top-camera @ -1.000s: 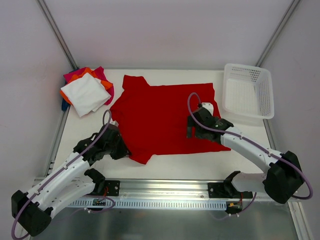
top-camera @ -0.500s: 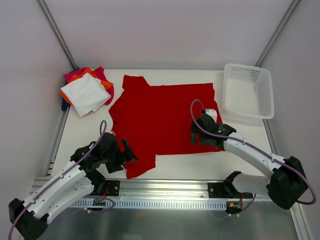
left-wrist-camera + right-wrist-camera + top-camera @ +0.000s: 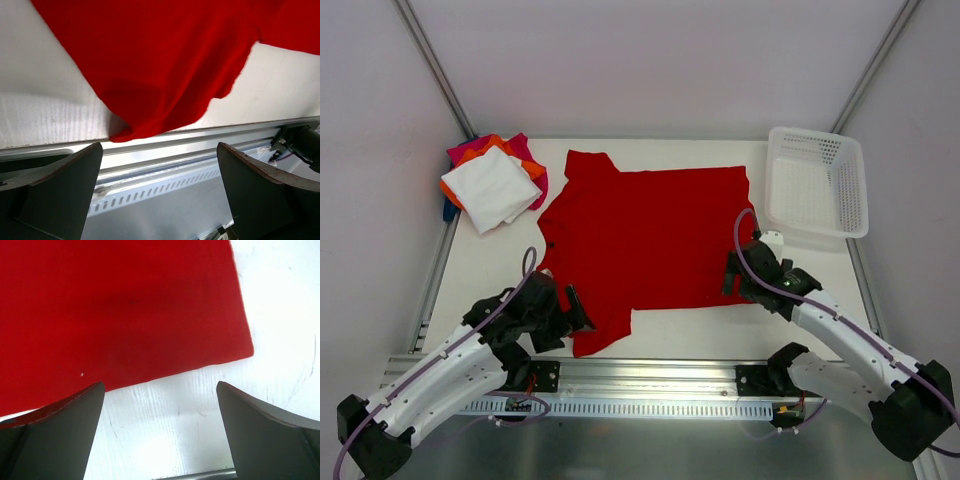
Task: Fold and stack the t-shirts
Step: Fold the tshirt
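Red cloth fills the middle of the table (image 3: 690,330): the big red shirt (image 3: 650,235) lies spread flat, hem toward the basket (image 3: 817,134) on the right and sleeves toward the left. Its near sleeve (image 3: 600,335) reaches almost to the front edge. A flat spread is what a fold needs, so the laying-out looks done, with no fold made yet.

The left claw (image 3: 570,308) sits low just beside the near sleeve, its fingers wide apart with nothing between them; its wrist view shows the sleeve's edge just ahead. The right claw (image 3: 732,282) hovers at the near hem corner, equally wide open and empty, over the cloth's edge. Each arm thus stands at one end of the shirt's near long edge, probably so both can pinch it together and carry it over.

The folded shirts (image 3: 492,187), white on top of orange, magenta and blue, sit stacked at the far left corner, well apart from the work.
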`<action>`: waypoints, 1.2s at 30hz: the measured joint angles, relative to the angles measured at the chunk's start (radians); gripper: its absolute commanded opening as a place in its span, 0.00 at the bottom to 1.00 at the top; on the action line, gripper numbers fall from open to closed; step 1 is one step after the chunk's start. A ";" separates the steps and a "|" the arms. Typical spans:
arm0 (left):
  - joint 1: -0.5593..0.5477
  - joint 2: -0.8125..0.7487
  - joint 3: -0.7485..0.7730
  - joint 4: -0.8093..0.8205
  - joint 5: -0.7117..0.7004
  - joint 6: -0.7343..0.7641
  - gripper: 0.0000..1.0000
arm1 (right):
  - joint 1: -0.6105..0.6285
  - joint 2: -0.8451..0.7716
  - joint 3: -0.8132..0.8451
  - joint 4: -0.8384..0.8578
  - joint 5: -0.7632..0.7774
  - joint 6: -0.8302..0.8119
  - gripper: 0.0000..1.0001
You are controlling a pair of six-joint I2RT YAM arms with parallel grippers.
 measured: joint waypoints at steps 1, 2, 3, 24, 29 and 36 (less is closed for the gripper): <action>0.000 -0.002 -0.013 -0.001 0.000 0.000 0.94 | -0.027 0.000 0.000 0.002 -0.010 -0.005 1.00; 0.000 -0.003 -0.026 -0.003 0.000 -0.001 0.90 | -0.059 0.001 0.000 0.002 -0.022 -0.011 0.99; -0.001 0.000 -0.036 -0.006 0.000 -0.002 0.86 | -0.104 0.001 0.000 0.006 -0.042 -0.018 0.99; -0.033 0.343 -0.043 0.177 -0.146 0.019 0.05 | -0.663 0.077 -0.144 0.198 -0.456 -0.056 1.00; -0.033 0.401 -0.032 0.262 -0.143 0.036 0.00 | -0.663 0.129 -0.140 0.208 -0.462 -0.056 0.97; -0.033 0.412 -0.034 0.306 -0.143 0.043 0.00 | -0.664 0.167 -0.134 0.223 -0.468 -0.057 0.36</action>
